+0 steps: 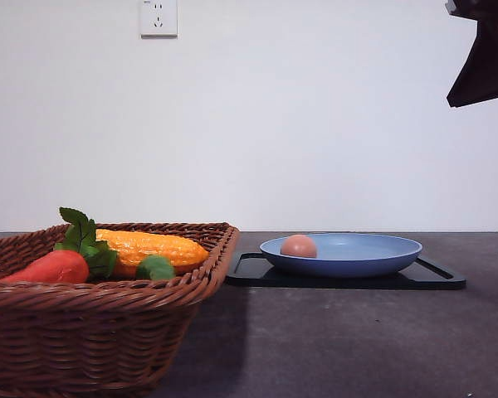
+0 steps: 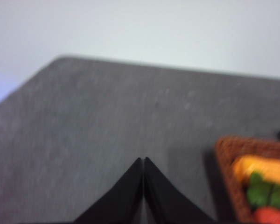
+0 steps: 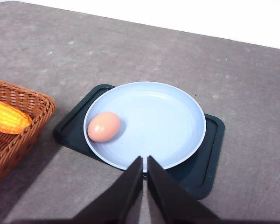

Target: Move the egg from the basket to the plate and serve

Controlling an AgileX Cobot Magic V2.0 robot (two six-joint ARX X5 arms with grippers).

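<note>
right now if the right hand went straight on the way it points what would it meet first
Probably the table top or wall beyond the plate, as the shut right hand points well above the plate; the egg lies off to one side. Depth is uncertain.

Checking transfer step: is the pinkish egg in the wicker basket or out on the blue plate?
Out: the small pinkish-brown egg lies on the round blue plate, near its rim, beside the brown woven wicker basket.

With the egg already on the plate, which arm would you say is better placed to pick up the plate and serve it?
The right arm, probably. Its fingers, closed together, hover right over the near rim of the plate holding the egg. The left fingers hang over bare table, beside the basket.
</note>
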